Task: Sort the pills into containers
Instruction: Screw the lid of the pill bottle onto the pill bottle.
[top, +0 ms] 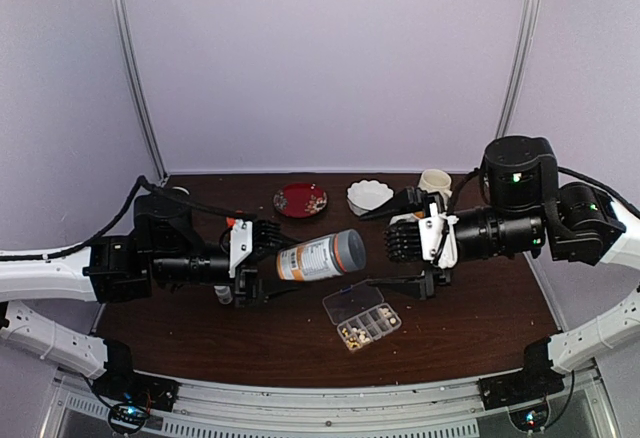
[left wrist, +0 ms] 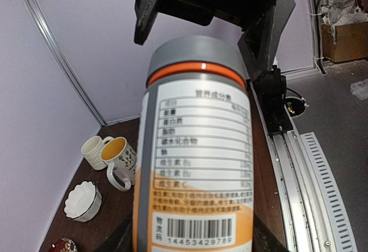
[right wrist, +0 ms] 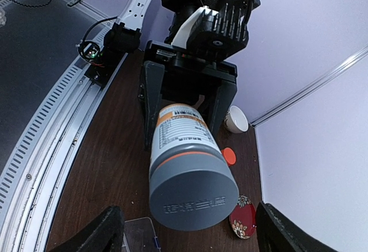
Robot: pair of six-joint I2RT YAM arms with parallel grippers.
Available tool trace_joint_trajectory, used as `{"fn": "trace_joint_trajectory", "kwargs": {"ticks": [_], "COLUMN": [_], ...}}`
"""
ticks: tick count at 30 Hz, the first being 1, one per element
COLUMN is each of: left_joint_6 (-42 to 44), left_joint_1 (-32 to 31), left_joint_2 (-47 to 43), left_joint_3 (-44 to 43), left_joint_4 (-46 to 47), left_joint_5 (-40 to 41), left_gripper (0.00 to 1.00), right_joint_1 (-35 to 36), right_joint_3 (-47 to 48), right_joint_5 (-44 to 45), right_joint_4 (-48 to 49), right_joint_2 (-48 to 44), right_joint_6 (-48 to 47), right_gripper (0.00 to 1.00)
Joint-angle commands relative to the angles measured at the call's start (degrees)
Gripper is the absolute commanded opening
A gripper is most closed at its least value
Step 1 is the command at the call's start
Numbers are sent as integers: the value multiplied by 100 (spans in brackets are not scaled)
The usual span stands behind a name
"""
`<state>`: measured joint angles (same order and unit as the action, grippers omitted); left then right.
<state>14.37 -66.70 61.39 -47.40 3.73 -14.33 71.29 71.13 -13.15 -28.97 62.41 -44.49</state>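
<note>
The left gripper (top: 272, 261) clamps a bottle (top: 320, 256) near its base. It holds the bottle level above the middle of the tabletop (top: 480, 308), cap toward the right gripper (top: 397, 241), whose jaws stand wide just short of the cap.

Only the left wrist view reads the white-and-orange printed label and its barcode. Only the right wrist view faces the matte grey cap's flat embossed top, with an orange ring behind it.

The overhead view alone shows the whole clear plastic organiser (top: 372, 322), lid open, toward the near edge below the cap. Tan and white pills (top: 351, 335) lie in its compartments.

Along the far edge stand a glossy red dish (top: 300, 199), a scalloped white bowl (top: 369, 195) and a cream mug (top: 434, 182).
</note>
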Motion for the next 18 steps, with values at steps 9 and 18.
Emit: {"fn": "trace_joint_trajectory", "kwargs": {"ticks": [9,18], "left_joint_6": [-138,-149], "left_joint_1": [-14,-19], "left_joint_2": [25,33], "left_joint_3": [-195,-175], "left_joint_4": [304,278], "left_joint_5": [-330,-351], "left_gripper": [0,0], "right_joint_1": [65,83], "right_joint_3": [199,217], "right_joint_5": [-120,-213], "right_joint_4": [154,221], "right_joint_2": [201,290], "right_joint_6": [-52,2], "right_gripper": [79,71]}}
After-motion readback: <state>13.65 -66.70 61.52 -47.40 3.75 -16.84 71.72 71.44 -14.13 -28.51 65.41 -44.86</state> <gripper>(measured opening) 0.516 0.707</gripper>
